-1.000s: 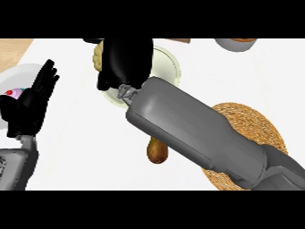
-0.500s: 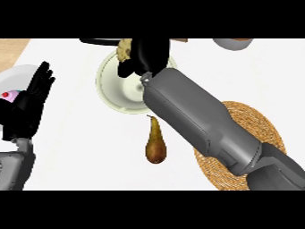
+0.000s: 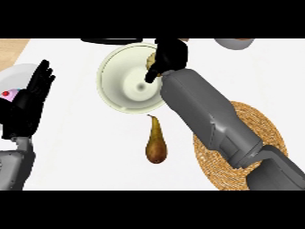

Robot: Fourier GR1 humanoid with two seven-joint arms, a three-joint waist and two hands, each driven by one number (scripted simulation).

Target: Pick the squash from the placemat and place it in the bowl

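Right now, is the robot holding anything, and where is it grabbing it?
The right robot hand curls around a pale yellowish thing, probably the squash, over the bowl. Which part it grips is hidden.

White flat counter top (image 3: 82,170) carries a cream round bowl (image 3: 118,82) at 12 o'clock, a brown pear-shaped fruit (image 3: 156,145) just below centre at 6 o'clock, a woven tan round placemat (image 3: 264,129) at 4 o'clock, and a white round plate (image 3: 3,80) at 9 o'clock, partly hidden.
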